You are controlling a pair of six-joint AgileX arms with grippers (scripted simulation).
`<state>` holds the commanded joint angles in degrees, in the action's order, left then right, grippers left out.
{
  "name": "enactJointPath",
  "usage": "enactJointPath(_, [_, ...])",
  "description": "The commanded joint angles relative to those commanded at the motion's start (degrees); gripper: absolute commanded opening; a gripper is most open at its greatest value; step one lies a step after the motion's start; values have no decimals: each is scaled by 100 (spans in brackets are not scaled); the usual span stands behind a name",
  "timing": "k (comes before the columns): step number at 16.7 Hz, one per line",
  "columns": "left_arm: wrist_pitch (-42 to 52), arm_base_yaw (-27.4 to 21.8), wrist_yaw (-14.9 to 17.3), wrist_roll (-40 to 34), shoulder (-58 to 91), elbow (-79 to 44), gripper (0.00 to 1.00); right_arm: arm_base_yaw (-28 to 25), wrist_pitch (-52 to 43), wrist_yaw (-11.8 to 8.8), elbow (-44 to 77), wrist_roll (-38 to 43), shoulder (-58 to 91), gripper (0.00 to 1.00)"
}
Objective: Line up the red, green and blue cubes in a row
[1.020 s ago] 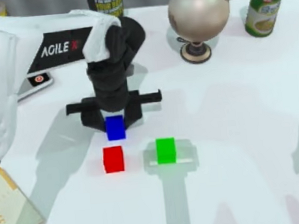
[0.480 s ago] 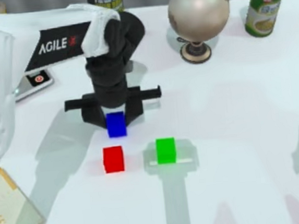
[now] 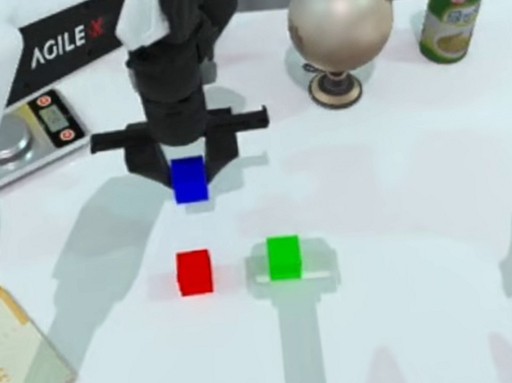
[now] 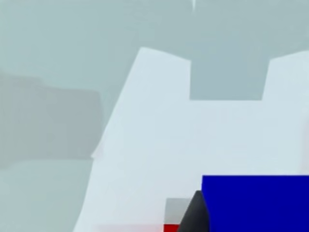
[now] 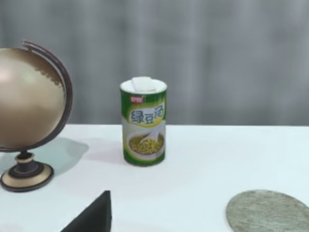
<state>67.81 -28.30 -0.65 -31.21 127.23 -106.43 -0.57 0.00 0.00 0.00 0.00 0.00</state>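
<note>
left gripper [image 3: 188,172] gripping the blue cube [image 3: 189,179] above the table behind the red cube [image 3: 194,272], green cube [image 3: 284,257] sitting just right of the red cube, right arm out of view

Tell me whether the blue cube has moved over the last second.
Yes. In the top view the blue cube, held in the left gripper, now sits farther from the unmoved red cube, shifted toward the table's far edge with a clear gap between them.

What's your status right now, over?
Left gripper shut on blue cube, held above the table. Red cube and green cube side by side. Right arm out of view. Nothing in the way.
</note>
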Motion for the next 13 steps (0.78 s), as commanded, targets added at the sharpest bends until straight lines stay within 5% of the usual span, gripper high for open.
enactJointPath(6, [222,-269,-6,-220,270,-401,0,0,0,0,0,0,0,100])
enactJointPath(13, [1364,-1514,-15,-1252,1413,-2729,0,0,0,0,0,0,0,100])
